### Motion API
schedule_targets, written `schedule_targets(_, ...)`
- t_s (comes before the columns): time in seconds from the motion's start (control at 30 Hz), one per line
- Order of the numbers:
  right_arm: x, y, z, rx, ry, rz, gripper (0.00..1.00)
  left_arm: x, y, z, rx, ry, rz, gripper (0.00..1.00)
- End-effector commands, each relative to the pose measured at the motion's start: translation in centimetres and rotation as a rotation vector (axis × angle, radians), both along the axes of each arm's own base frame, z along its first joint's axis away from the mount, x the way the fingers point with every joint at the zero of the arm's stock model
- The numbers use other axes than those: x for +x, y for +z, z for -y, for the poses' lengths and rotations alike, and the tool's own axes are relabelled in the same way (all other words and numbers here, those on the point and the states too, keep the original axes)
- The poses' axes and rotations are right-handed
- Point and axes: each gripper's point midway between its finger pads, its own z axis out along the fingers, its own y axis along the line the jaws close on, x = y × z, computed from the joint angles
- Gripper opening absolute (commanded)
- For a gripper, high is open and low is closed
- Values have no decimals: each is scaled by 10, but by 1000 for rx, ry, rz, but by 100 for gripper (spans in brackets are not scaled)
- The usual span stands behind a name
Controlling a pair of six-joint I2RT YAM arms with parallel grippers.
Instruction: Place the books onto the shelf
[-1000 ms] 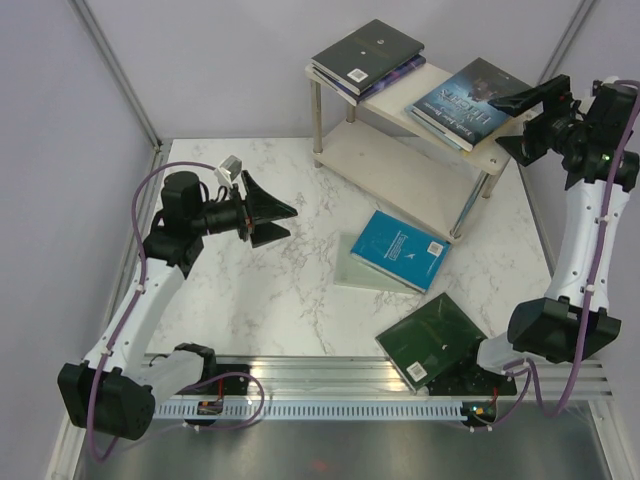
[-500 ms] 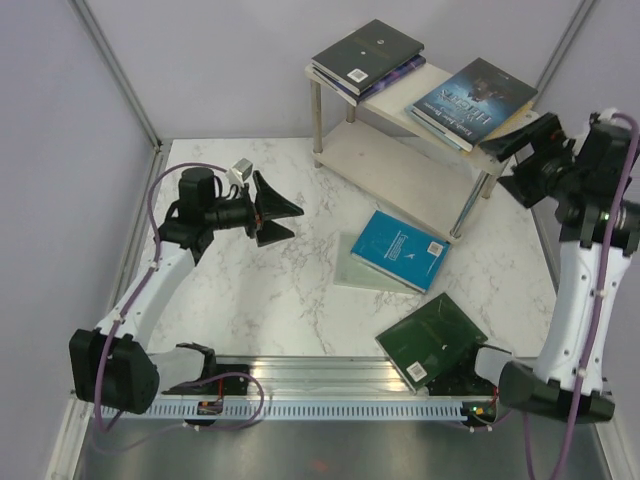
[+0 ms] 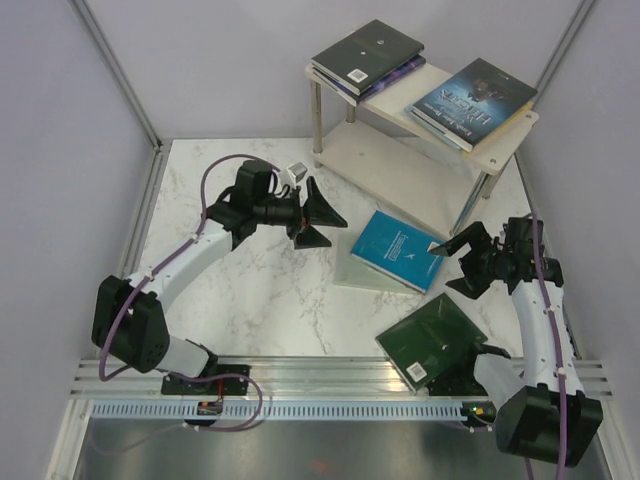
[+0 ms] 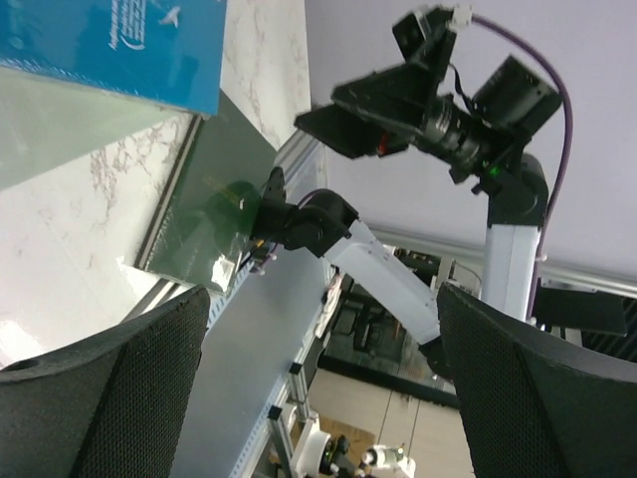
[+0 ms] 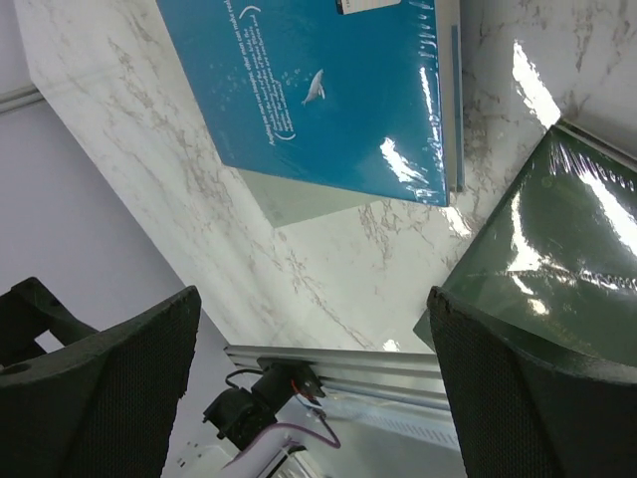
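**Grippers.** The left gripper (image 3: 322,220) is released, with its jaws spread wide and nothing between them. It hangs over the bench (image 3: 260,290) left of the loose books, its fingers pointing right. The right gripper (image 3: 447,268) is also released and empty. It sits low, just right of the cyan book (image 3: 400,250), and faces left towards it.

**Task items.** The cyan book lies flat at mid-bench on top of a pale mint book (image 3: 352,272). A dark green book (image 3: 432,338) lies nearer, at the bench's near edge. The shelf (image 3: 385,165) stands at the far right. Its upper board carries a black-covered stack (image 3: 368,50) and a dark blue book (image 3: 472,100), while its lower board is bare where we can see it.

**Step in hand.** We judge the cyan book to be the next pickup.
- Only one arm should commit, because the two grippers face each other across the book and could collide.
- The grasp should be taken at an edge that overhangs the mint book, so that one finger can slip beneath it.
- The jaws should close on the cyan cover alone.
- Both covers are glossy, so a shallow pinch could slip.

**Not determinable.**
- The mint book is mostly covered.
- We cannot count the books in either pile on the shelf.
- A thin object beside the shelf's right near leg is unclear.
- The right arm's base hides part of the green book's right side.
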Motion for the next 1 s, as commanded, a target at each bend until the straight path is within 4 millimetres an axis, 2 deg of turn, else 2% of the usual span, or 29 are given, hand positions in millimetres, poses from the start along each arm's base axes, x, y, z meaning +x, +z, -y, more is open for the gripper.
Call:
schedule_targets(0.0, 24, -6, 2, 14, -14, 69, 98, -2, 12, 16, -4, -19, 69, 96)
schedule_targets(0.13, 43, -38, 18, -43, -77, 46, 97, -15, 13, 26, 0, -36, 59, 96)
schedule_targets(0.27, 51, -64, 34, -87, -131, -11, 97, -29, 18, 30, -5, -42, 62, 96)
schedule_targets(0.33, 63, -70, 39, -86, -155, 24, 97, -34, 16, 28, -1, -35, 51, 96)
schedule_targets(0.53, 81, -108, 48, -78, -140, 30, 96, -52, 30, 16, -22, 1, 62, 96)
schedule_targets(0.6, 86, -115, 45, -43, -135, 36, 95, -55, 34, 12, -21, 14, 69, 96)
schedule_targets(0.7, 108, -113, 43, -3, -140, 142, 95, -59, 32, 8, -8, 24, 61, 96)
schedule_targets(0.8, 115, -119, 40, 22, -131, 169, 94, -63, 36, 3, 1, 42, 65, 96)
schedule_targets(0.9, 116, -129, 38, 45, -129, 177, 93, -66, 37, -3, 15, 59, 69, 96)
schedule_targets(0.97, 109, -141, 32, 75, -121, 158, 90, -67, 35, -5, 24, 70, 64, 96)
